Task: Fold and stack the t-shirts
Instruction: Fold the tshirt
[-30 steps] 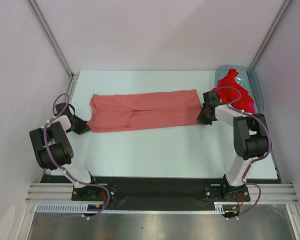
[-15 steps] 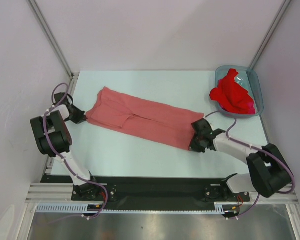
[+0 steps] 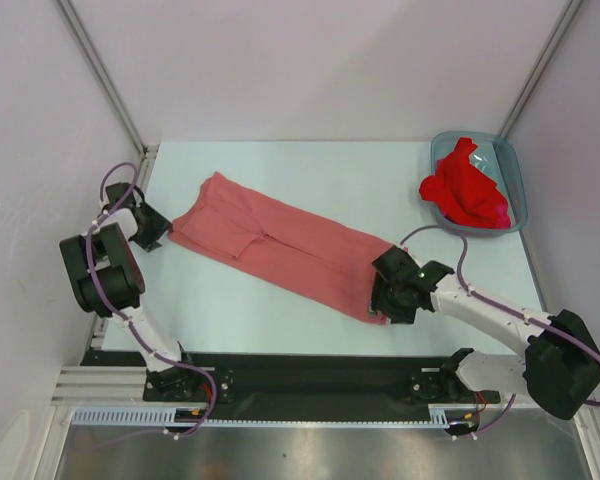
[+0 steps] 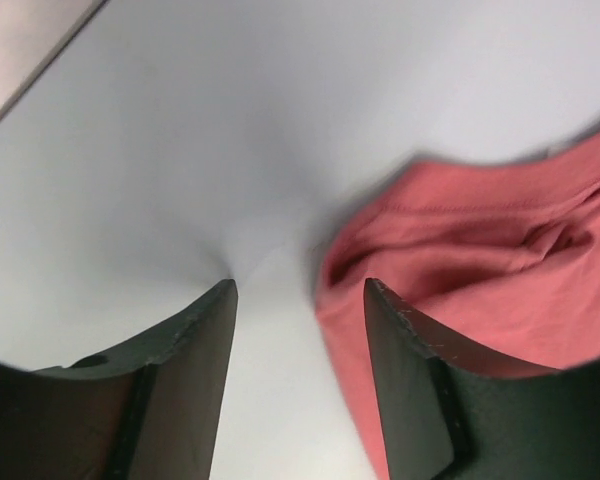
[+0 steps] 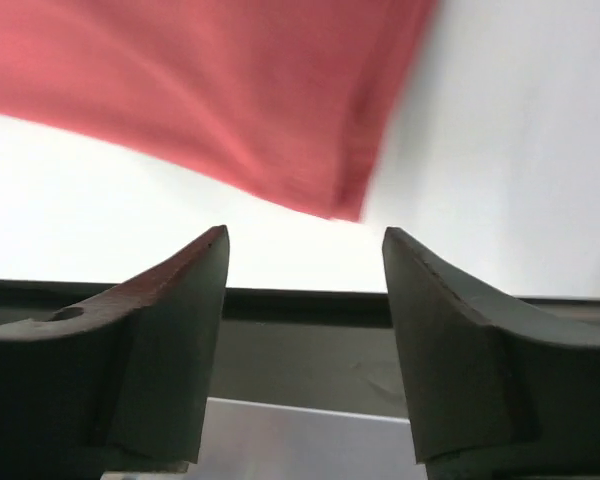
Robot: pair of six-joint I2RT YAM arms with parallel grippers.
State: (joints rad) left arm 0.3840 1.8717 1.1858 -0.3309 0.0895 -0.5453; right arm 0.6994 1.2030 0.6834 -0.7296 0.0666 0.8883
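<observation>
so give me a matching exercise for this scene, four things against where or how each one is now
Things:
1. pink shirt
2. red shirt
3. left gripper
4. right gripper

Place or state:
a. piled in the bin
b. open, at the pink shirt's near-right end
c. lying slantwise on the table
d. open, at the pink shirt's far-left end

Pairs: 1-c, 2-a, 3-d, 4-b
</observation>
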